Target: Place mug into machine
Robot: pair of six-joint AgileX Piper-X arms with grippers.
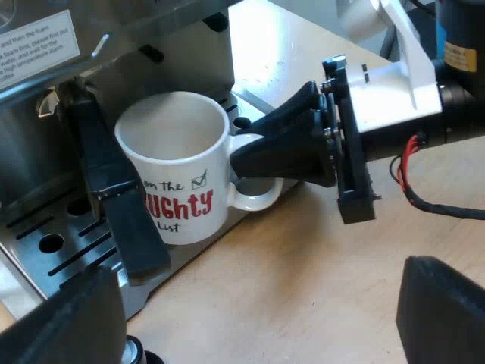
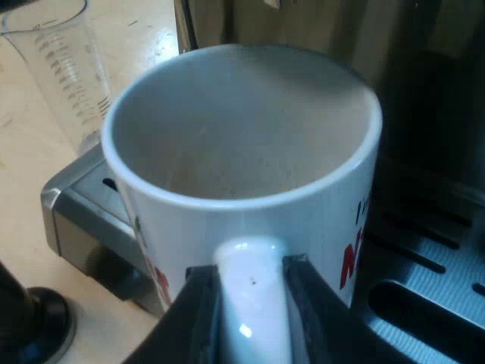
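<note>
A white mug (image 1: 176, 163) with red and black lettering stands upright over the espresso machine's drip tray (image 1: 53, 243), near the tray's outer edge. I cannot tell whether its base touches the grate. My right gripper (image 1: 244, 159) reaches in from the table side and is shut on the mug's handle (image 1: 261, 199). In the right wrist view its two black fingers (image 2: 198, 311) clamp the white handle (image 2: 254, 303), and the mug (image 2: 242, 121) looks empty. My left gripper (image 1: 250, 326) hangs open over the wooden table, short of the mug, holding nothing.
A dark handle (image 1: 114, 197) slants down from the machine's front, close beside the mug. A clear measuring glass (image 2: 61, 68) stands on the table next to the drip tray's corner (image 2: 72, 205). A dark round object (image 2: 34, 318) sits on the table nearby.
</note>
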